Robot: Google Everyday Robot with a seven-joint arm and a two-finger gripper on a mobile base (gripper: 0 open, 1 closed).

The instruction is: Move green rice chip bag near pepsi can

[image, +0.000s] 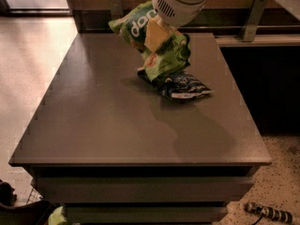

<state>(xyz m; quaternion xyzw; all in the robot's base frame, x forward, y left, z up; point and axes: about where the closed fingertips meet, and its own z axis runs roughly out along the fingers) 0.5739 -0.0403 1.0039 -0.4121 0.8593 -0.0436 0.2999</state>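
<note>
Pincer (157, 37): at far side of desk (108, 125), clamped on green rice chip bag (165, 55). Bag held tilted, dark green end with white lettering up and to left, lime end down. Lime end overlaps far edge of dark navy bag (183, 85); contact cannot be told. Navy bag lies flat on desk, right of centre.

Big white letters stand on the dark green, far-left end of the green rice chip bag (168, 55); tilted, they seem to begin with "d"; its smaller print cannot be read; the end effector (153, 40), over the far side of the table (103, 125), clamps this bag; the dark navy bag (185, 86) beside it, nearer and to the right, shows white lettering too small to read.
</note>
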